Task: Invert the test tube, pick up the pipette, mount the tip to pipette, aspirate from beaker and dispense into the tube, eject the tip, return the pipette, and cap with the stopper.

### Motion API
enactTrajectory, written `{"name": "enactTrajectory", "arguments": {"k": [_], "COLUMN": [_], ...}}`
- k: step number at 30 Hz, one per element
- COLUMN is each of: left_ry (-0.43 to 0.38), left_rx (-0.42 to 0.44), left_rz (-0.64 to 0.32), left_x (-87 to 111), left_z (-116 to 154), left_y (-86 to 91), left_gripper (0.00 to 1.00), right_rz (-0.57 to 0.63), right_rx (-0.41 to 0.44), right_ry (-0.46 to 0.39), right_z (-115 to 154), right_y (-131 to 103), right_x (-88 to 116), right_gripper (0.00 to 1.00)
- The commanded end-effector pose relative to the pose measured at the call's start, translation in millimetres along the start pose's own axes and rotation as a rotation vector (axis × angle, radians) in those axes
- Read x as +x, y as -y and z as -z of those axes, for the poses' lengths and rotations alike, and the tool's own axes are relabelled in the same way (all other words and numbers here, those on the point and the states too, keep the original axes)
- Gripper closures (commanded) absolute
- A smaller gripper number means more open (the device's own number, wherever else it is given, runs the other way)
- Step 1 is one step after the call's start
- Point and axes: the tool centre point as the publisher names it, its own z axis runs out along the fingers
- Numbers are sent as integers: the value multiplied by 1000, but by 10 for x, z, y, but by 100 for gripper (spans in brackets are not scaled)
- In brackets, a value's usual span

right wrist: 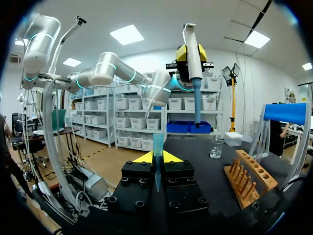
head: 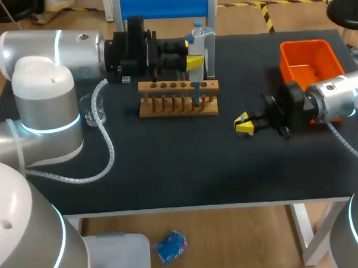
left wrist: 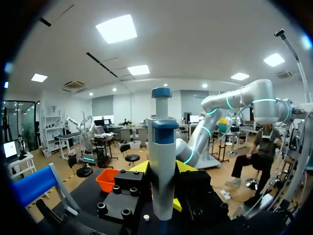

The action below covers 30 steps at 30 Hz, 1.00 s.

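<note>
The white-and-blue pipette stands upright above the right-hand holes of the wooden test tube rack, clamped in the left gripper. A clear glass beaker sits upright, left of the rack. A translucent blue pipette tip stands upright, pinched in the right gripper, right of the rack.

orange bin, white-blue pipette, black table
</note>
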Motion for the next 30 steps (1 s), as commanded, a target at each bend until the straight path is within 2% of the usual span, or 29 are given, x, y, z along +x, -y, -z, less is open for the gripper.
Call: {"name": "enactTrajectory", "arguments": {"k": [1, 15, 21, 30], "left_ry": [-17, -23, -23, -23], "left_rx": [0, 13, 13, 13], "left_rz": [-4, -6, -6, -6], "left_x": [-28, -9, -9, -9], "left_z": [-31, -58, -58, -58], "left_y": [53, 88, 88, 88], "left_gripper": [100, 100, 100, 100], "right_rz": [0, 0, 5, -9], "right_rx": [0, 0, -32, -23], "right_ry": [-3, -3, -2, -32], "right_z": [8, 8, -177, -520], "right_y": [0, 0, 99, 189], "right_x": [-3, -3, -149, -401], "right_gripper": [100, 100, 100, 100]}}
